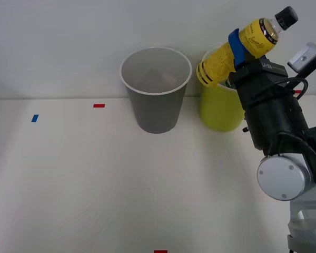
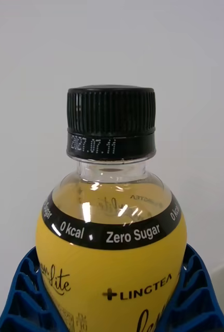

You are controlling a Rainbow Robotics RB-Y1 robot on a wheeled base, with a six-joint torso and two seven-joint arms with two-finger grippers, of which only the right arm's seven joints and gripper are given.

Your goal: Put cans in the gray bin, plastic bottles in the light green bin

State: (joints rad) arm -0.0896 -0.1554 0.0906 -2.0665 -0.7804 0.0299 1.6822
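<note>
We see the right gripper [image 1: 236, 50] pinching the yellow bottle [image 1: 237, 46], cap tilted toward two o'clock, above the light green bin [image 1: 219, 113].

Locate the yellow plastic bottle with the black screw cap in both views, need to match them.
Front view: the yellow plastic bottle is upper right, tilted, cap toward the top right corner, held in the right claw above the yellow-green plastic bin.
Right wrist view: the bottle stands centre frame, cap up, with blue ribbed fingers on both sides.
Shared landmark: its black screw cap.
</note>
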